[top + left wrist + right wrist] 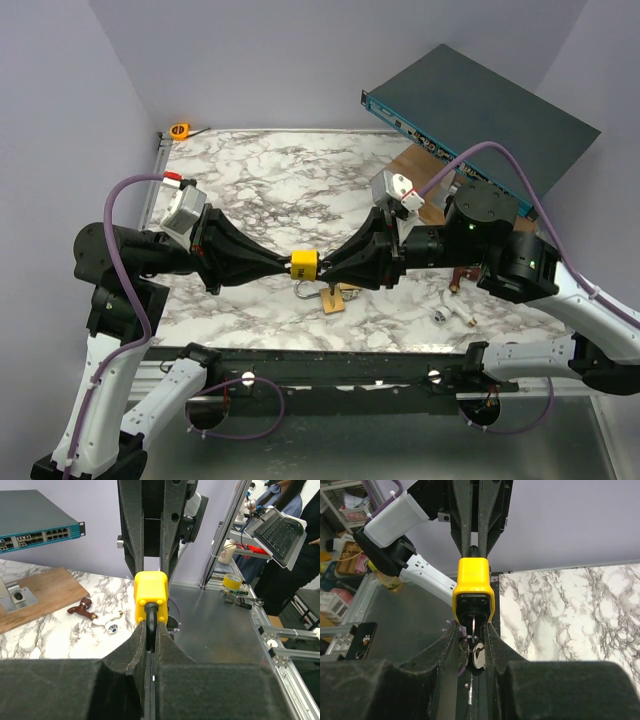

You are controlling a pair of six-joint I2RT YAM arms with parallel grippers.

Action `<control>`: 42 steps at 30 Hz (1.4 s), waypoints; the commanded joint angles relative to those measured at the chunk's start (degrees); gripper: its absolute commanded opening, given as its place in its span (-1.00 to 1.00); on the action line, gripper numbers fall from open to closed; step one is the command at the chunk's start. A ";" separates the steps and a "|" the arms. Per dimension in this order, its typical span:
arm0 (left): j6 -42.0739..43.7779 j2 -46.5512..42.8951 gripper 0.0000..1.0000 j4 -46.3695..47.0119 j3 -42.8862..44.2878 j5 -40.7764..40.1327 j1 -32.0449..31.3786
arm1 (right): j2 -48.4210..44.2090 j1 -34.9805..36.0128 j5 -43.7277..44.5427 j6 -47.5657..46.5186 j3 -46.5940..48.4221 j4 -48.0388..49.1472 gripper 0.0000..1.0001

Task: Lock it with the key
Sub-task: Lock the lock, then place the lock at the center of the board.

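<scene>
Yellow padlock (304,264) is held clear of the marble table (250,180), above the middle of its near edge, between two arms meeting tip to tip. The top view gives the layout only. The left gripper (285,264) comes in from the left edge side and the right gripper (325,267) from the right, with the lock a small yellow block between them. Neither shackle nor keyhole can be read there. The left wrist view supplies the shackle end: a black shackle runs from the lock body straight into the left pincer, whose fingers (134,655) are pressed together on it. The right wrist view supplies the opposite face: a keyhole with a silver key (478,658) seated in it. The key head hangs between the right fingers (445,655), which stand close on either side. Whether they are pinching the key or only flanking it cannot be told. The top view shows the rest of the table. A tan block (333,299) with a silver loop lies just beneath the lock. A brown piece (460,275) and a white piece (445,312) lie toward the near right corner. A wooden board (415,165) sits at the far right under a tilted network switch (480,110), and an orange tape measure (180,130) is at the far left corner.
</scene>
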 commanded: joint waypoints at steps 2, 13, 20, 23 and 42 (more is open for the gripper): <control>-0.80 0.03 -1.00 3.30 0.59 0.08 0.33 | -1.24 0.21 1.37 0.30 -1.04 1.28 -0.99; 0.95 -0.05 -1.00 2.14 0.85 -2.01 0.68 | -3.69 0.22 4.24 -0.14 -2.19 -0.80 -0.99; -0.14 0.71 -1.00 4.16 0.93 -1.59 1.05 | -5.85 0.20 6.30 -0.36 -3.58 -2.32 -0.99; -0.49 1.21 -1.00 4.20 1.11 -2.02 1.12 | -6.35 0.22 7.88 -0.17 -4.12 -2.49 -0.99; -8.55 19.18 -1.00 -1.91 -11.79 -53.18 5.86 | 27.50 -21.32 31.68 16.39 -7.23 10.20 -0.99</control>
